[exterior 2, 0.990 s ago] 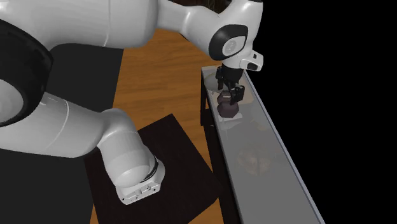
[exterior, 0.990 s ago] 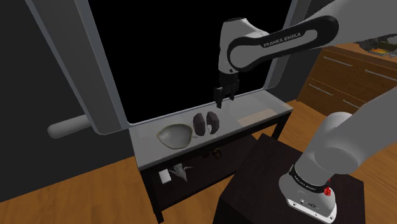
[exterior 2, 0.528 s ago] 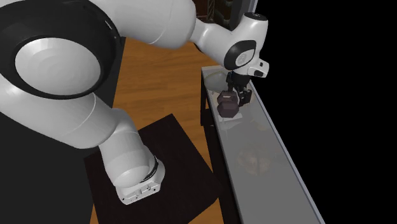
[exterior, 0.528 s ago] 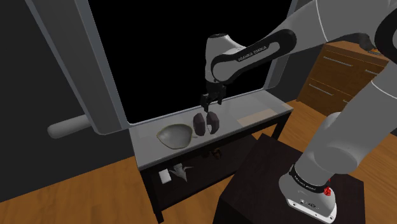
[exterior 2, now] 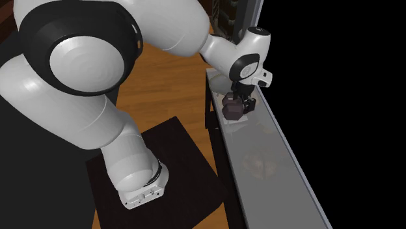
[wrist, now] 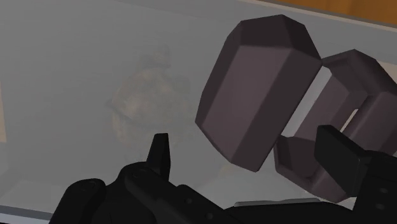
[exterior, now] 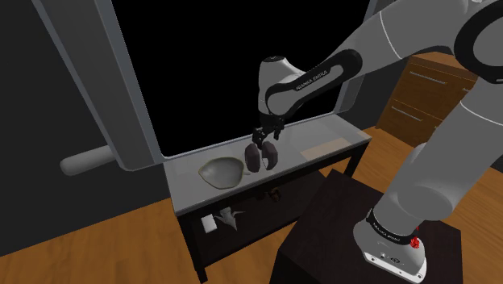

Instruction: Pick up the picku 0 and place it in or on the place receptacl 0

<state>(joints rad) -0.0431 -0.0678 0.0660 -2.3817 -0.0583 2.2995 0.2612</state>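
You see the jaws open, fingers spread just above the dark dumbbell (exterior: 259,158). The dumbbell lies near the middle of the desk (exterior: 337,129), just beside the grey bowl (exterior: 222,171).

The room was dim, with no light source in sight and only soft shadows. The white robot arm (exterior: 387,32) was brightest. In the wrist view, the pale translucent table top (wrist: 76,70) looked hazy and blurred a brownish shape (wrist: 149,95) beneath it, while the dark grey hexagonal dumbbell (wrist: 261,89) showed crisp edges.
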